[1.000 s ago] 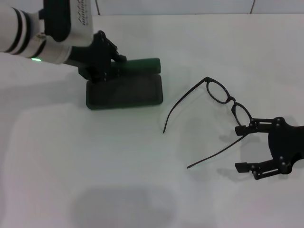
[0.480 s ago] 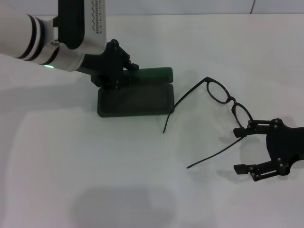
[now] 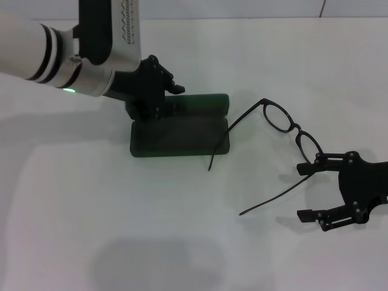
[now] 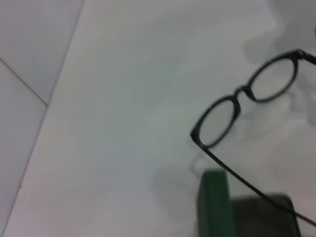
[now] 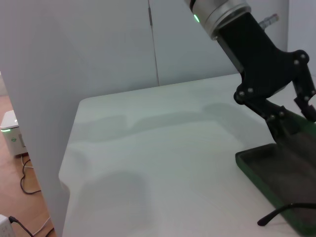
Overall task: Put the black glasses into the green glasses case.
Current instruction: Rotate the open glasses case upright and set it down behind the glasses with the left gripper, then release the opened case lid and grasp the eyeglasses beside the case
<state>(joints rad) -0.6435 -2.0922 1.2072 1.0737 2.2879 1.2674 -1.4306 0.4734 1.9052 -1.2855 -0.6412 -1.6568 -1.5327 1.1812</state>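
Observation:
The green glasses case (image 3: 179, 134) lies open on the white table, its lid (image 3: 203, 103) standing upright at the far side. My left gripper (image 3: 162, 104) is shut on the lid's left end. The black glasses (image 3: 294, 128) lie unfolded to the right of the case, and the far temple arm's tip (image 3: 217, 148) rests over the case's right edge. My right gripper (image 3: 307, 189) is open at the glasses' near-right corner, with the near temple arm running out from between its fingers. The left wrist view shows the glasses (image 4: 247, 94) and the lid (image 4: 215, 202). The right wrist view shows the case (image 5: 276, 168) and the left gripper (image 5: 291, 118).
The white table (image 3: 121, 212) has a far edge along a pale wall (image 3: 242, 7). In the right wrist view the table's side edge (image 5: 69, 163) drops to the floor, where a small white device (image 5: 11, 133) with cables stands.
My left gripper has slid the open case to the right, until its right edge lies under the far temple tip. The glasses and the right gripper have hardly moved.

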